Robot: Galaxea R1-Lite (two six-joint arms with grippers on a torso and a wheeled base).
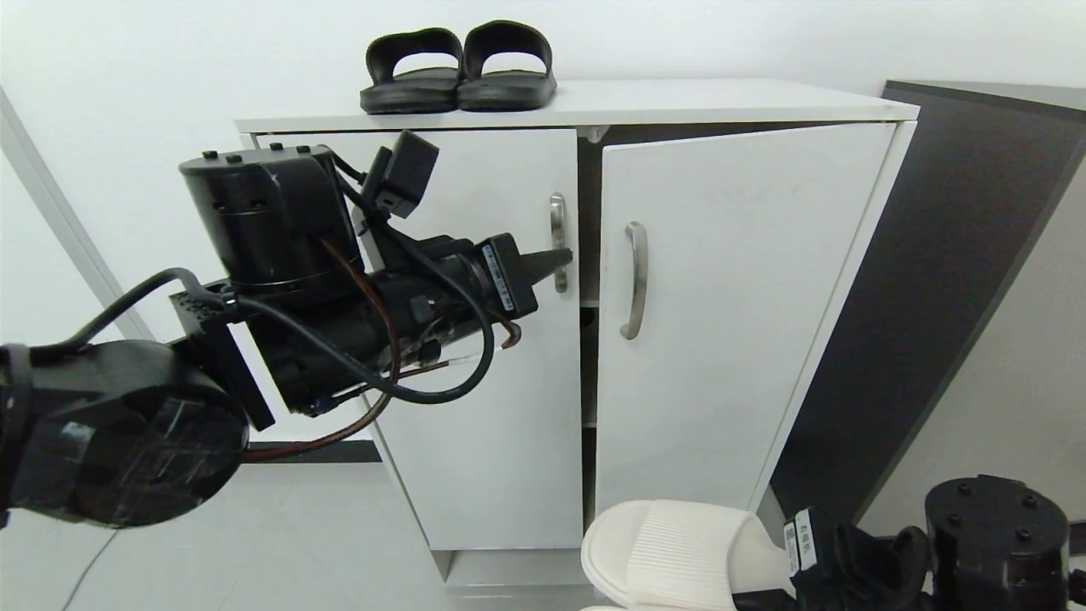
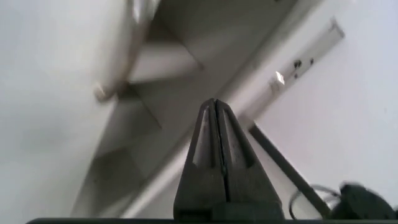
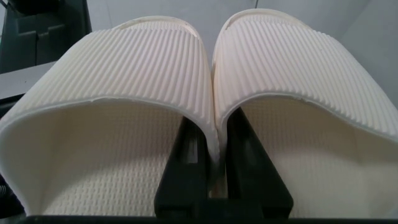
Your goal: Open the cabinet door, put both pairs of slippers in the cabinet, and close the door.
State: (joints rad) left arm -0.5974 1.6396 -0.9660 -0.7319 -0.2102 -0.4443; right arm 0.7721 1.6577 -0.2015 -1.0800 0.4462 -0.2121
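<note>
Slippage risk at cabinet (image 1: 730,106): had jaws of left gripper (image 1: 562,255) pressed shut at left door handle (image 1: 557,212), not clamped around it; could have skidded off. Gripped white slippers (image 1: 670,543) in jaws of right gripper (image 3: 216,162), low before cabinet; could have blocked door's swing. Spotted black slippers (image 1: 501,85) atop cabinet.

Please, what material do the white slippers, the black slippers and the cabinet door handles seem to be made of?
The white slippers: likely soft foam or rubber, matte, with ribbed straps and a dimpled footbed. The black slippers: probably moulded rubber or foam, matte and smooth. The door handles: seemingly brushed metal, silvery with a soft sheen.
</note>
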